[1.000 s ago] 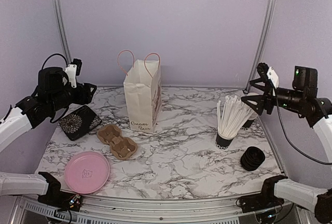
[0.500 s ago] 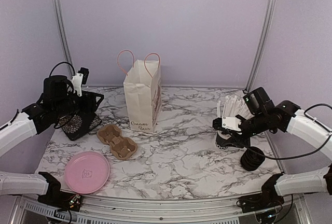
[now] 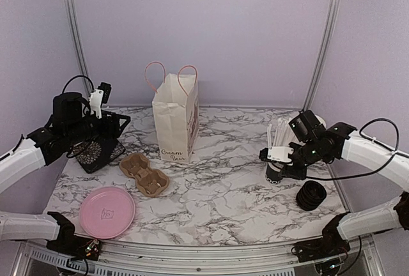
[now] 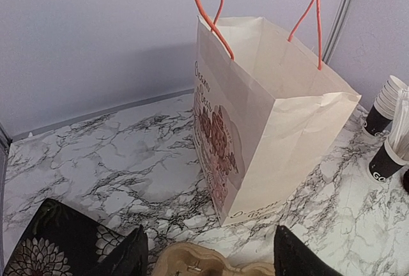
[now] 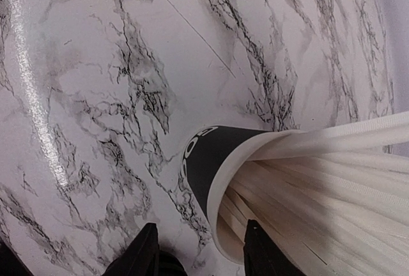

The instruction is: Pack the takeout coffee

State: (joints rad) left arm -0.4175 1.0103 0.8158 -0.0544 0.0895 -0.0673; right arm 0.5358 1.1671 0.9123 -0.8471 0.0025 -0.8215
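Nearest you, a round pink plastic plate [image 3: 107, 211] lies at front left. At front right a stack of round black plastic cup lids sits on the white marbled tabletop [image 3: 223, 193], clear of both arms. Just beyond it, your right gripper [image 5: 201, 228] straddles the rim of a black paper cup of white straws [image 5: 204, 161]; you cannot tell whether its fingers press the cup. Mid-left lies a brown cardboard cup carrier [image 3: 144, 174]. Your left gripper [image 4: 211, 253] hangs with jaws apart, nothing between them. Farthest, a cream paper bag with loop handles [image 4: 268, 116] stands upright.
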